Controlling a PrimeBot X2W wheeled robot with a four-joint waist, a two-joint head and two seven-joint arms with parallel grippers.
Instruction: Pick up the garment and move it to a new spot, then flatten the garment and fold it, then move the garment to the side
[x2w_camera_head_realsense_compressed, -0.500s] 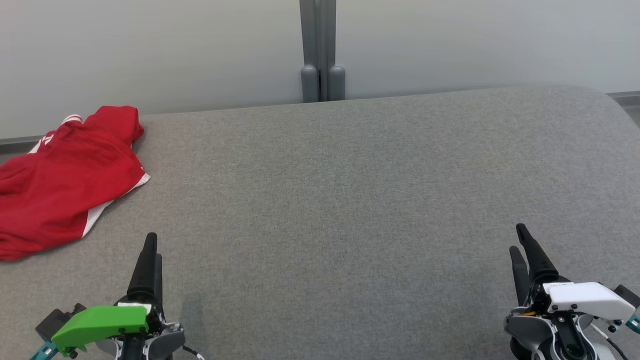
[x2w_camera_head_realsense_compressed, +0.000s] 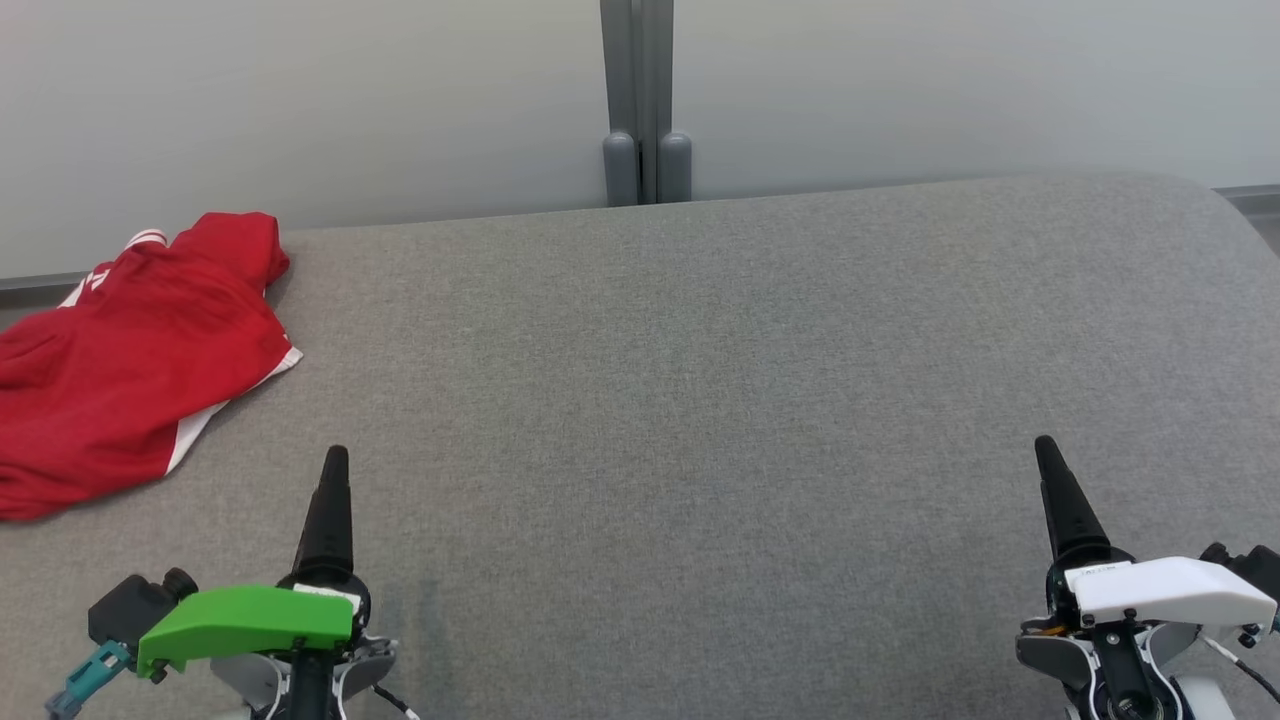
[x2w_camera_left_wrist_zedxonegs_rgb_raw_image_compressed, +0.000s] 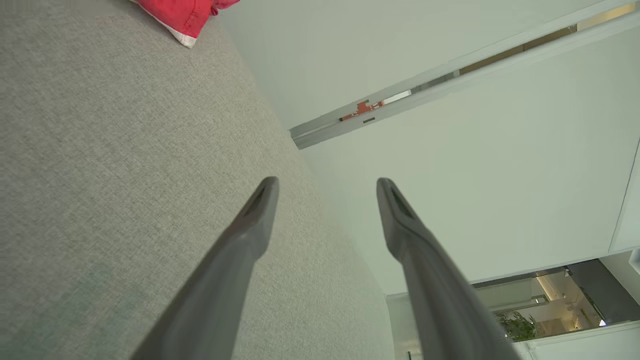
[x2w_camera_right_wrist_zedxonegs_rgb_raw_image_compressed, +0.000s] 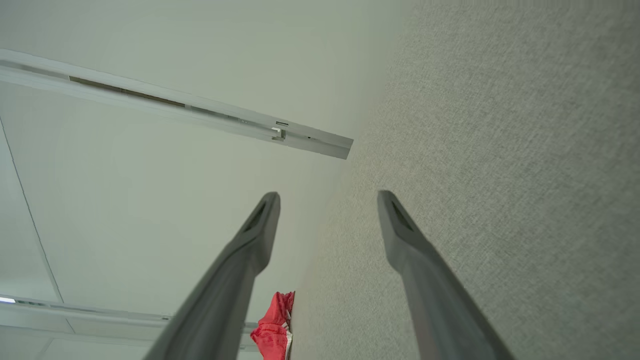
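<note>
Zero steps done: left gripper (x2w_camera_left_wrist_zedxonegs_rgb_raw_image_compressed: 327, 186) and right gripper (x2w_camera_right_wrist_zedxonegs_rgb_raw_image_compressed: 327, 197) hover spread wide and empty over what looks like a grey fabric-topped desk (x2w_camera_head_realsense_compressed: 700, 400), red white-trimmed garment (x2w_camera_head_realsense_compressed: 120, 370) crumpled far left, untouched, so pickup, flattening and folding all remain.

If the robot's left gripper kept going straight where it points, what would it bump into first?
Probably nothing soon. The left gripper points across the gray cushion toward the pale wall behind it. The red garment lies off to its left, out of that line. Depth is hard to judge.
</note>
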